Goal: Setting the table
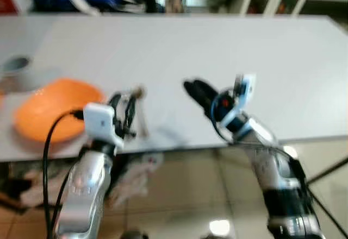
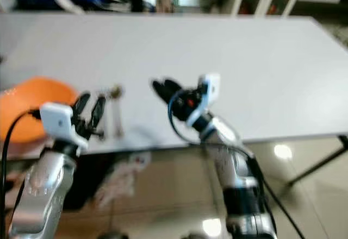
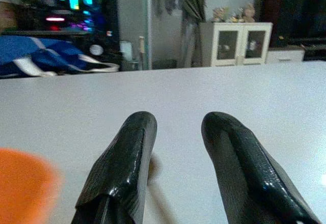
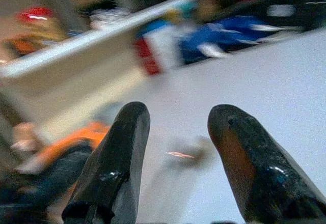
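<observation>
— On the white table (image 1: 174,49), far left: a grey cup (image 1: 16,65), then an orange bowl (image 1: 57,108) near the front edge.

— And just right of the bowl?

— Left gripper (image 1: 123,110), fingers apart, holding nothing, hovering just by a blurred wooden-looking utensil (image 1: 141,114), perhaps a spoon.

— Further right?

— Right gripper (image 1: 197,91), fingers parted too, empty, low over bare table.

— Step in hand?

— Probably placing cutlery beside the bowl. Next: likely moving away from that utensil, leaving it on the table.
</observation>
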Tool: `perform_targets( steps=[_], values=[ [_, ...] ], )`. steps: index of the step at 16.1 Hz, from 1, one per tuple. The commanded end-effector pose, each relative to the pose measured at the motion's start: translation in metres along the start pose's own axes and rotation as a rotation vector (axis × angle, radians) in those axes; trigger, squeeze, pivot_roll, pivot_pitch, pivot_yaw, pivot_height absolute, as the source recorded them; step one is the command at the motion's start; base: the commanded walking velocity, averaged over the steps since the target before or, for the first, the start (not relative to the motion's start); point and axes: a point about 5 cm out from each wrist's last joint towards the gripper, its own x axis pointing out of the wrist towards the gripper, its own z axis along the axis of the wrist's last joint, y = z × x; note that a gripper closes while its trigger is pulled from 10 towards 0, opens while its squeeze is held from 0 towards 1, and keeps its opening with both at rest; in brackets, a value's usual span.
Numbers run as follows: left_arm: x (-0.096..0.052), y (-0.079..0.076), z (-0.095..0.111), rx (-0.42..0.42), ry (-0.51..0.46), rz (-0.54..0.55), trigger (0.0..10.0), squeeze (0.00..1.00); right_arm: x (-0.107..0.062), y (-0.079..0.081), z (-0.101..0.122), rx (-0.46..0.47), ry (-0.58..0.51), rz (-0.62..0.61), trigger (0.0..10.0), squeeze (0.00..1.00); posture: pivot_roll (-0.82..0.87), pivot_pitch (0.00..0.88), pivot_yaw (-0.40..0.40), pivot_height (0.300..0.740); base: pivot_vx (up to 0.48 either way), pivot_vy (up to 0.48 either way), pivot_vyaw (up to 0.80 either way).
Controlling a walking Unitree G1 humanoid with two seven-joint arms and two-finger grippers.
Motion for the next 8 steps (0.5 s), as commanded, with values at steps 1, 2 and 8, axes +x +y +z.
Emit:
perform_targets(
  steps=[1,2,8],
  values=[
    [-0.002,-0.01,-0.008,-0.013,0.028,-0.045,10.0,0.0,-0.012,-0.017,-0.003,-0.039,0.018,-0.091,10.0,0.0,-0.09,0.098,-0.017,0.74,0.251,-0.405,0.0],
    [-0.003,-0.014,-0.011,-0.012,0.04,-0.072,10.0,0.0,-0.017,-0.022,-0.008,-0.045,0.039,-0.111,10.0,0.0,-0.09,0.098,-0.018,0.74,0.251,-0.405,0.0],
    [-0.002,-0.026,-0.018,-0.016,0.056,-0.131,10.0,0.0,-0.014,-0.027,-0.024,-0.107,0.085,-0.143,10.0,0.0,-0.1,0.089,-0.019,0.74,0.082,-0.418,0.0]
  ],
)
